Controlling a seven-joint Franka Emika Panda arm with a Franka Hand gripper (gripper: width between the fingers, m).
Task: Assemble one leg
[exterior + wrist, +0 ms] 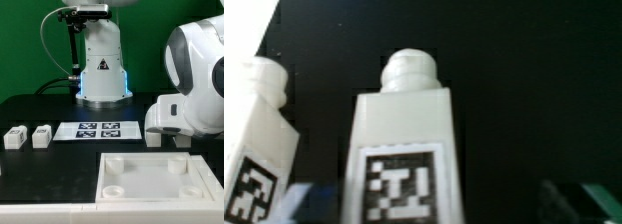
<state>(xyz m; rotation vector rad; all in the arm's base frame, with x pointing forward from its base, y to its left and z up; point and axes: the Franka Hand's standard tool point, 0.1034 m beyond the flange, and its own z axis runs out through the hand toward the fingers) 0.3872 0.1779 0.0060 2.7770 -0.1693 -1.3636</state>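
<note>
In the wrist view a white leg [402,130] with a rounded peg end and a black-and-white tag on its face lies on the black table between my gripper's [445,205] open fingers. It lies closer to the bluish finger [306,200] than to the dark finger [580,196], and neither finger touches it. A second leg [256,150] lies beside it, outside the fingers. In the exterior view my gripper [167,136] hangs low over these two legs [155,140] at that view's right, and the arm mostly hides its fingers.
Two more legs [14,137] [41,135] lie at the exterior view's left. The marker board [98,129] lies in the middle, in front of the robot base [103,70]. The large white tray-like piece [155,180] with round corner sockets lies at the front.
</note>
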